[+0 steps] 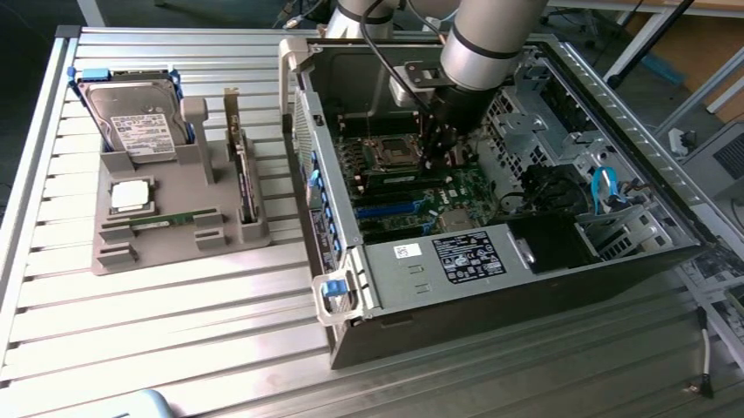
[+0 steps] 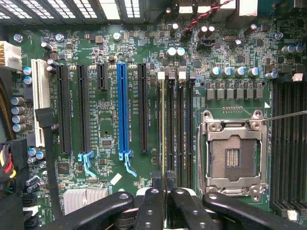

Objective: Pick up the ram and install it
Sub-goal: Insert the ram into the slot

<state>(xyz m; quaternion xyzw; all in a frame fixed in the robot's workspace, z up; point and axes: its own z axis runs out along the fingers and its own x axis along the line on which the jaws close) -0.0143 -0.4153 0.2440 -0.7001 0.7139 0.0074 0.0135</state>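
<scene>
Black fingers (image 2: 154, 201) pinched the long thin ram stick (image 2: 163, 124) edge-on, guess to match its slot, six o'clock from the silver socket (image 1: 389, 155) in the exterior view.

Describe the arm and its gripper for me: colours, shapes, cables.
The arm is a thick silver-grey tube ringed by a dark band, and it ends in a black wrist section. A thin black cable runs down beside it. The gripper is black. It is built of curved link bars with round pivot pins and narrows to two slim fingers.
</scene>
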